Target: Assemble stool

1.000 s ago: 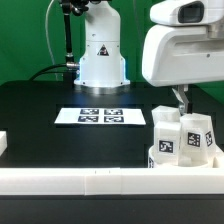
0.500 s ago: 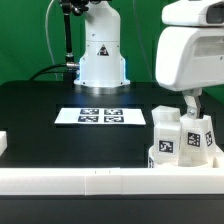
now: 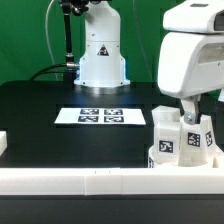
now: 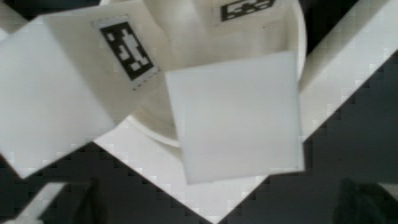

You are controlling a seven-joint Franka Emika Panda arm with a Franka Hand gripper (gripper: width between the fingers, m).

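Blocky white plastic legs [image 3: 182, 138] with square tags were seen upright on the round seat [image 3: 160, 158], at the surface's [image 3: 60, 95] four o'clock. The gripper [image 3: 192, 116] was lowered among them; whether it was parted could not be told.

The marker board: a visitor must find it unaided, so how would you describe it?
Start at the robot's white base at the back of the black table. Directly in front of that base a thin flat white sheet lies on the table: the marker board. Unlike the tagged stool legs standing upright at the exterior view's right, it lies flat and carries a two-by-two grid of black square tags.
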